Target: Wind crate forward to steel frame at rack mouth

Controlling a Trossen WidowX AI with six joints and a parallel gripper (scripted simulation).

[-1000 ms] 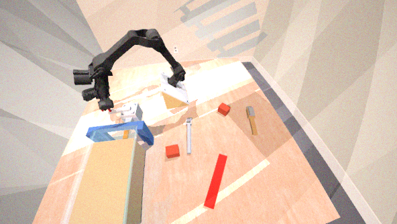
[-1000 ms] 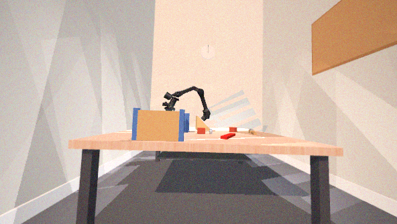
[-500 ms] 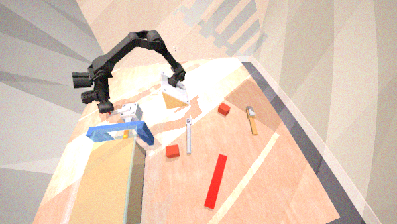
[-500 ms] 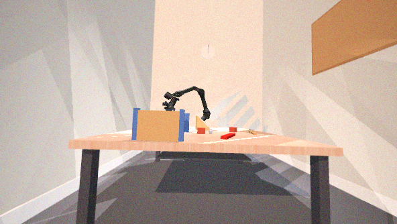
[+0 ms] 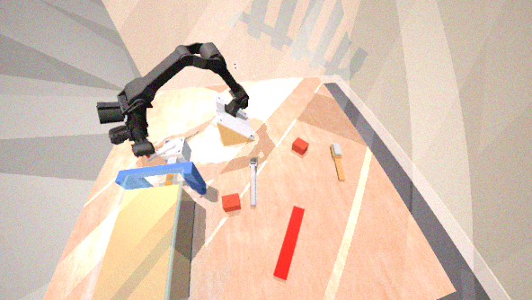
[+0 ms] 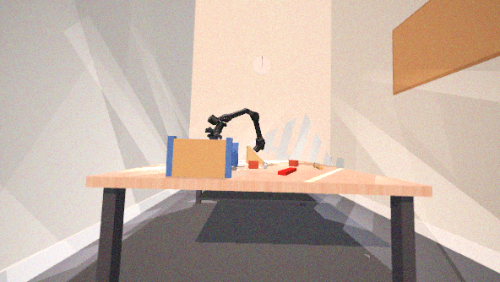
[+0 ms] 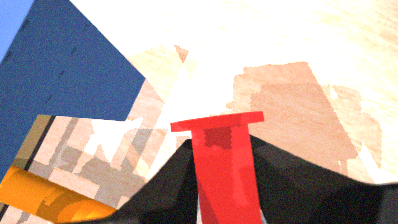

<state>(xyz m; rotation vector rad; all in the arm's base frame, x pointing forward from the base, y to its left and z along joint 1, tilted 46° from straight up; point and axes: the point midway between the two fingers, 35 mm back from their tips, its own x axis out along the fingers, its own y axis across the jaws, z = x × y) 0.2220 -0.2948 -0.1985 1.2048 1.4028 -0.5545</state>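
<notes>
Top view first: I find no writing I can read on anything, and the small marks on the wall clock [image 6: 262, 65] in the exterior view are too fine to make out. My gripper [image 5: 145, 154] [image 7: 216, 143] is closed on a red grip [image 7: 225, 170], its black fingers pressing the two sides of a smooth, straight-sided post that ends in a wider flat cap. From above, the red barely shows beneath my fingers, at one end of a pale handle arm that reaches over the winch [image 5: 178, 149]. The winch is light grey and boxy, and it sits just outside the blue frame [image 5: 153, 170] [image 6: 228, 158] at the mouth of the rack. Whether the key is down in the hole, I cannot tell.

Behind that frame runs the long rack [image 5: 181, 211], with a glassy panel edge and a flat tan surface. An orange strap [image 5: 169, 180] shows at its mouth; the crate itself I cannot make out for certain.

My black arm [image 5: 164, 74] [image 6: 247, 111] arches from a white plate [image 5: 234, 119] on a tan wedge [image 5: 234, 136] [image 6: 252, 155]. Out on the wood-grained bench [image 5: 252, 251] [image 6: 262, 186] lie two red blocks [image 5: 231, 202] [image 6: 253, 165], a slim metal tool [image 5: 253, 184], a flat red bar [image 5: 288, 243] [image 6: 287, 171] and a wooden-handled brush [image 5: 338, 163], all well apart from my fingers.
</notes>
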